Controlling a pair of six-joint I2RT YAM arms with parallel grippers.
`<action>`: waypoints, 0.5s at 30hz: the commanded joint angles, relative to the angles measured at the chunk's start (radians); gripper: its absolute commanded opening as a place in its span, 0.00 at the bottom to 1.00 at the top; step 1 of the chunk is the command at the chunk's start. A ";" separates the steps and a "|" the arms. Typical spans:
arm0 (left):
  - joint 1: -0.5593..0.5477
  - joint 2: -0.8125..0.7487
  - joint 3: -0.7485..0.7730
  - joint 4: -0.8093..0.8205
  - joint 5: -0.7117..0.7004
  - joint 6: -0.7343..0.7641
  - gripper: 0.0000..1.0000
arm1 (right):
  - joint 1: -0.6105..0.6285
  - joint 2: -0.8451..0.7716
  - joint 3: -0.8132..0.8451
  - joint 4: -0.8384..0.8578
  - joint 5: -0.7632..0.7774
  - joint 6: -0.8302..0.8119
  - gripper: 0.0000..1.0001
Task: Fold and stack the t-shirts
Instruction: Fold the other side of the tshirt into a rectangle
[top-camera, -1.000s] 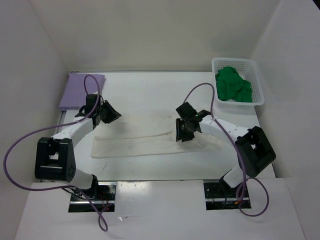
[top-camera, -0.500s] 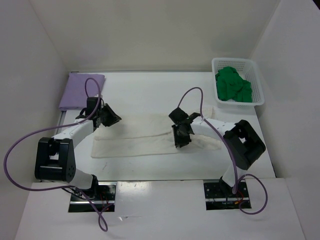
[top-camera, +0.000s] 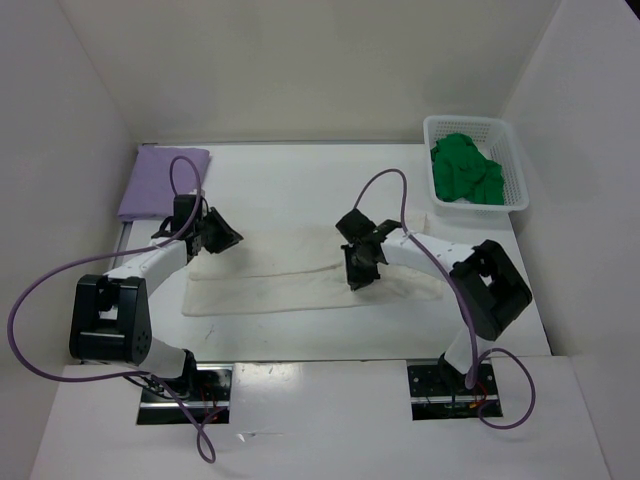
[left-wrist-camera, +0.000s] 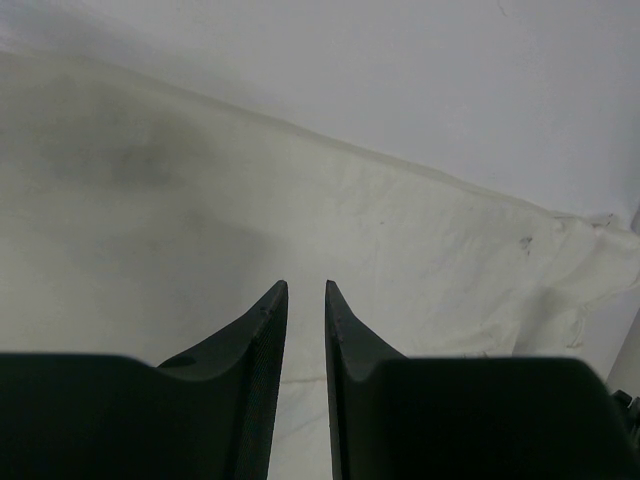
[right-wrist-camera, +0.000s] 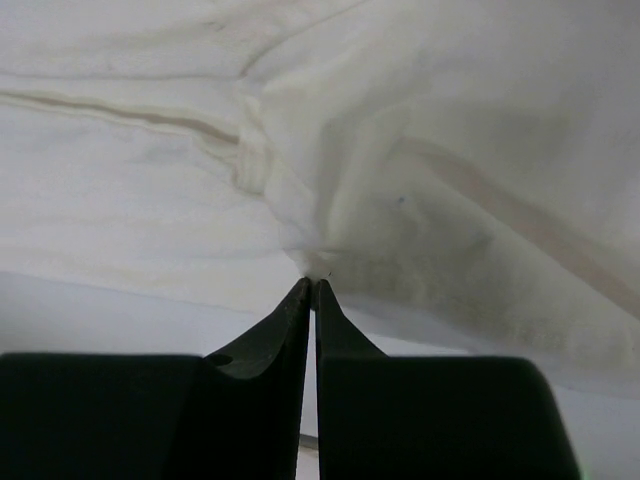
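While the right gripper (right-wrist-camera: 312, 283) pinches the cream t-shirt (top-camera: 270, 285), spread across centre frame, and the left gripper (left-wrist-camera: 305, 288) shows no certain hold, so thin a bite may slip on lifting.

No text, label, brand, number or sign can be read on anything here.

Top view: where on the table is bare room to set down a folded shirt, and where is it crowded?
Bare: the far strip between the lavender t-shirt and the basket, and the near strip between the cream t-shirt and the table's near edge. Crowded: the middle, with left gripper and right gripper on that shirt.
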 joint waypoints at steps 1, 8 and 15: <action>-0.005 -0.024 0.009 0.042 -0.006 -0.004 0.28 | 0.016 -0.060 0.060 -0.066 -0.086 -0.035 0.07; -0.005 -0.006 0.055 0.033 0.004 0.005 0.28 | 0.050 -0.036 0.040 -0.055 -0.239 -0.025 0.12; -0.005 0.005 0.099 0.024 -0.006 0.014 0.28 | 0.073 -0.025 0.069 -0.002 -0.310 0.017 0.36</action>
